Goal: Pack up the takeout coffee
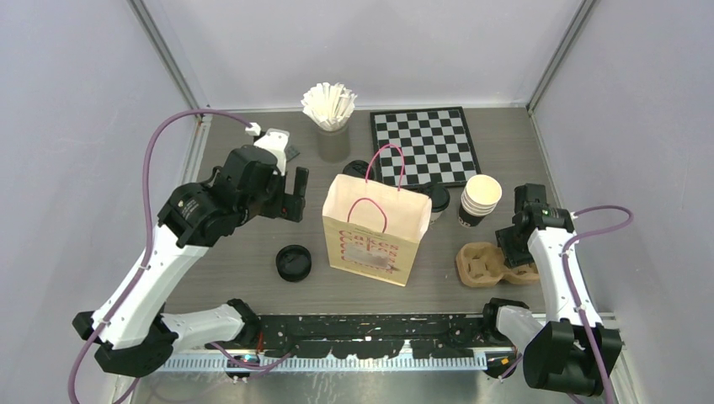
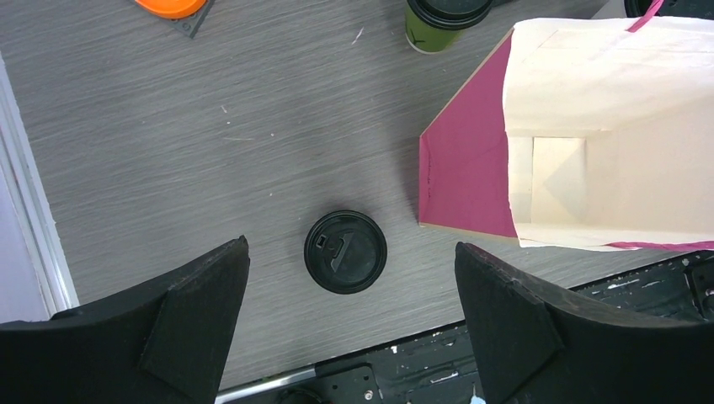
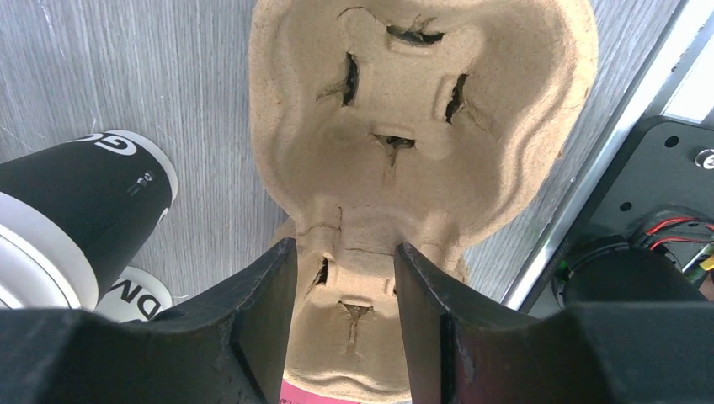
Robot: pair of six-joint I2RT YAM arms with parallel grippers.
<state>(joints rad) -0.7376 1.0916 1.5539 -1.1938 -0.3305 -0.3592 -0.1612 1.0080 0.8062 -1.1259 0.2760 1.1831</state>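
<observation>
**None of the coffee is sitting in the bag yet**

One takeout coffee [image 2: 439, 15], olive-green with its black lid on, is standing on the bench [image 2: 210, 126] just beyond the far left corner of the paper bag [image 2: 556, 76]. It is nearer the far edge than the near one. What looks like a second lidded cup [image 1: 436, 197] is peeking out behind the bag's far right corner, though its wall is too hidden to be sure. The bag is standing upright and open-mouthed around the middle of the bench, and the left wrist view is showing its floor bare.

The right gripper [image 3: 345, 247] is working at the pulp cup carrier [image 3: 404, 126] by the right part of the near edge. Its fingers are lying on either side of the carrier's narrow waist and appear to be pinching it. The carrier wells in view are sitting empty.

The left gripper [image 2: 350, 247] is hanging with fingers spread wide, holding nothing. It is hovering above a loose black lid [image 2: 345, 252], which is lying flat by the near edge, left of the bag. A stack of paper cups [image 1: 480, 199] is standing just beyond the carrier.

Judging by this, the packing is barely beginning. The coffee is waiting to be seated in the carrier, and the loaded carrier is waiting to go into the bag.
</observation>
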